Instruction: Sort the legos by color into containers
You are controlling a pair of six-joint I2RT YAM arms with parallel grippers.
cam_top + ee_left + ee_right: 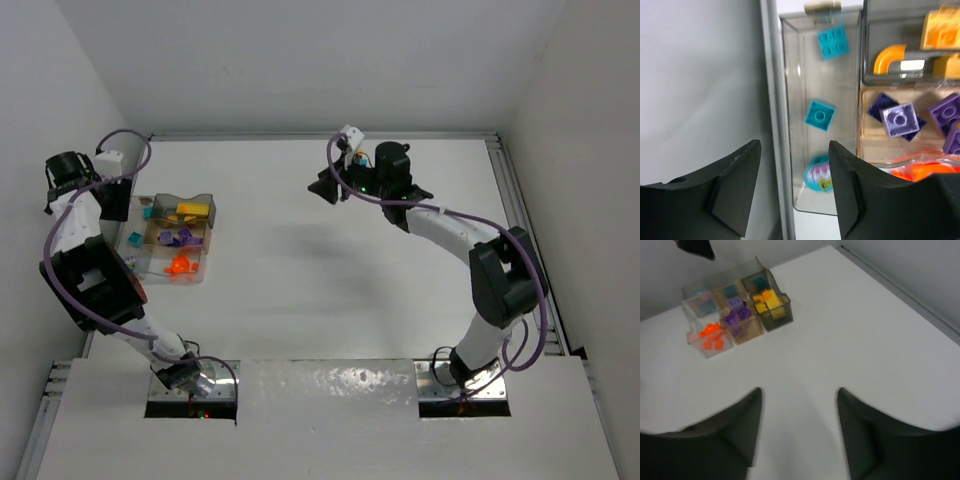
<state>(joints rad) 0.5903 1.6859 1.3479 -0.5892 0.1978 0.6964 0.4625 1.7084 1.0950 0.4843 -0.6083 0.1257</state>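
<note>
Left wrist cam looks down on the legos. Teal bricks sit in the narrow left bin of the containers. Purple bricks are in the bin just beside it, with yellow ones and an orange-ish arch in the bin beyond. Orange bricks are in the nearest bin, partly hidden behind one finger.

The left tool hangs over the near end of the teal bin, fingers spread and nothing between them. A grey rail runs right along the tray's outer wall, with the side wall just past it, so it's pretty cramped on that side.

From the top cam, the tray is at the left edge of the surface. The right tool is well apart from it, out over the far middle, also spread and gripping nothing. Its wrist view is a bit blurry. The right arm's purple cable loops near that tool.
</note>
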